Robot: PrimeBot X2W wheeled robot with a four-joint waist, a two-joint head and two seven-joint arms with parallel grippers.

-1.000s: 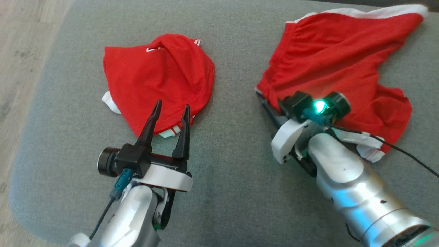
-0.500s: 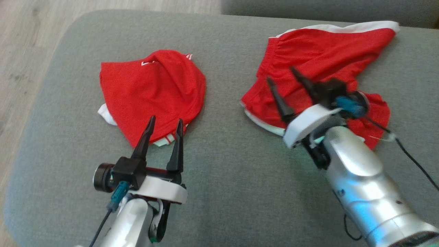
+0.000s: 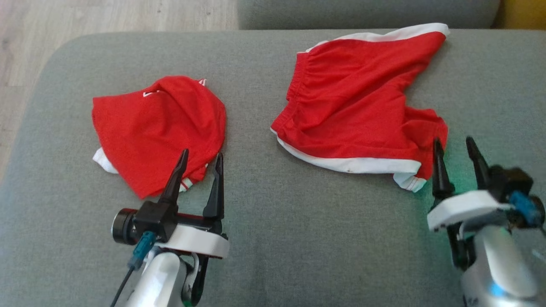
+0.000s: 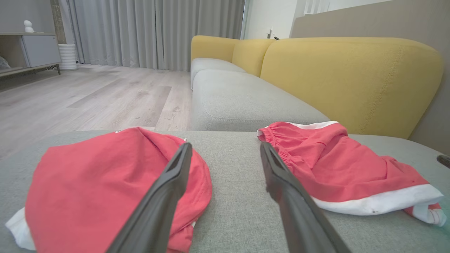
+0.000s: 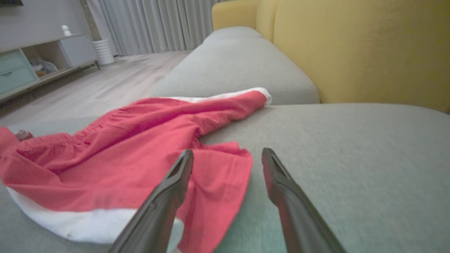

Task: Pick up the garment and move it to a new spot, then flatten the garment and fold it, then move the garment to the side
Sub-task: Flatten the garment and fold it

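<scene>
Two sets of fingers, both spread wide and empty.
The left fingers (image 3: 174,184) stand apart over the lower edge of a crumpled red top (image 3: 158,128) at centre left. The right fingers (image 3: 439,175), apart at lower right, sit just beside the red shorts (image 3: 354,106), which lie rumpled on the grey sofa cushion (image 3: 298,221).

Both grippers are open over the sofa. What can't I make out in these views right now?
- Crumpled red garment: head view, near corner behind the left gripper; folded over itself, so its type is unclear.
- White marking on its far edge: head view, too small to read.
- Red shorts: right wrist view, waistband end cut off by the left edge; near hem behind a finger of the right gripper.
</scene>
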